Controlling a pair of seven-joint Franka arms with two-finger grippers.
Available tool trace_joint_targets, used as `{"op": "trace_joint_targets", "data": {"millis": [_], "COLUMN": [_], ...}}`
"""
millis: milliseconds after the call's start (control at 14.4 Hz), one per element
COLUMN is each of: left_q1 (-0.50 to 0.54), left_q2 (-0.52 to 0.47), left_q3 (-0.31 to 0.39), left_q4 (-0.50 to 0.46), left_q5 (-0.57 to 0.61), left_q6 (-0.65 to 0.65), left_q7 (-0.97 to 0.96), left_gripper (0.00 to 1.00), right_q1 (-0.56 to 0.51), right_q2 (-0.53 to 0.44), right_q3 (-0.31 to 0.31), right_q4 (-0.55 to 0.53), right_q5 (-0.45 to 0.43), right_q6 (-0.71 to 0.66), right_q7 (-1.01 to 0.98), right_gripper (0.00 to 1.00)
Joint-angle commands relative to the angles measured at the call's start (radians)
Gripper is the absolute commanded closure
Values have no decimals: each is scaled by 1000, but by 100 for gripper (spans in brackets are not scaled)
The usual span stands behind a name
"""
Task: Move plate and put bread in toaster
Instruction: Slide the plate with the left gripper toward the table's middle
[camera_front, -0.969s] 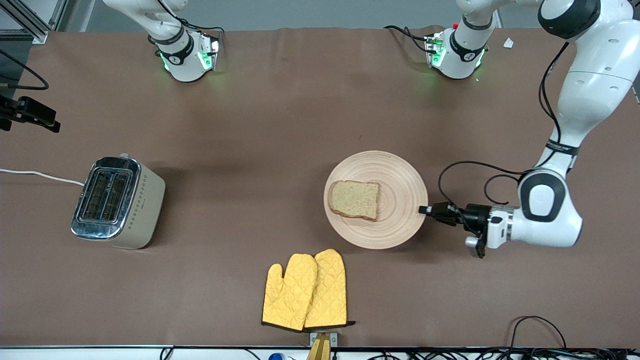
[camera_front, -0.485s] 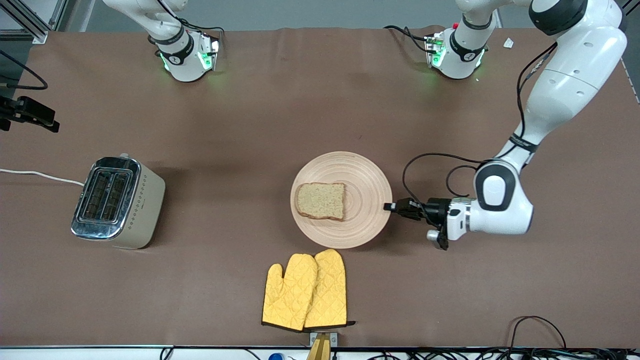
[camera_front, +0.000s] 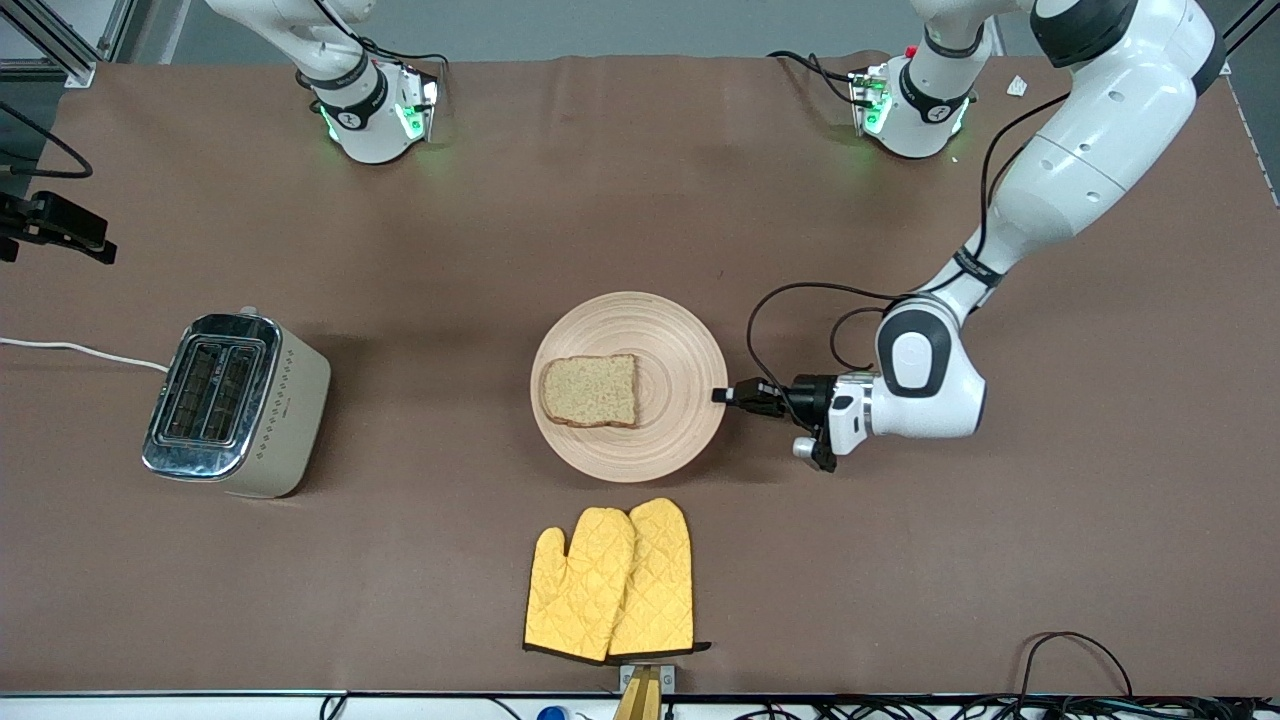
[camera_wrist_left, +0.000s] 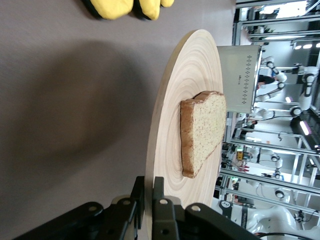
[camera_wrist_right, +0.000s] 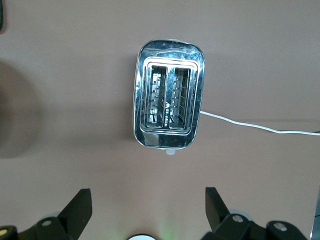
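Note:
The light-wood plate (camera_front: 668, 350) is held up over mid-table with the brown bread slice (camera_front: 590, 390) on it. My left gripper (camera_front: 722, 395) is shut on the plate's rim at the edge toward the left arm's end. In the left wrist view its fingers (camera_wrist_left: 162, 200) pinch the plate (camera_wrist_left: 172, 125) rim, and the bread (camera_wrist_left: 202, 132) lies on the plate. The beige toaster (camera_front: 235, 405) stands toward the right arm's end, slots empty. In the right wrist view my right gripper (camera_wrist_right: 147, 202) is open, high over the toaster (camera_wrist_right: 169, 100); it shows black at the left edge of the front view.
A pair of yellow oven mitts (camera_front: 612, 582) lies nearer to the front camera than the plate, close to the table's front edge. The toaster's white cord (camera_front: 80, 352) runs off the table end. My black right gripper is in the air at that end.
My left gripper has carried the plate with the bread toward the toaster, well along the table and slightly away from the front camera. The toaster and mitts have not moved.

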Motion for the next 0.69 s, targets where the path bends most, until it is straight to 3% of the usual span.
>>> {"op": "trace_joint_targets", "data": {"millis": [0, 138, 277, 623], "left_q1": [0, -21, -49, -53], "left_q2": [12, 27, 36, 67], "left_q3": [-14, -12, -12, -4], "left_q4": [-46, -57, -60, -69], "left_q5": [-144, -186, -210, -212], "left_q6": [11, 45, 91, 111], "left_q7": [156, 204, 207, 252], "left_gripper": [100, 100, 99, 95], "right_q1": [-5, 29, 147, 276], "right_q2": [-9, -8, -2, 99], "right_q3": [7, 15, 14, 15], "right_q4": [-4, -7, -8, -34], "right_q5": [-15, -92, -193, -186], "right_q6": [-14, -20, -39, 59], "right_q7": [-19, -42, -31, 184], "right_gripper": [0, 0, 0, 0]}}
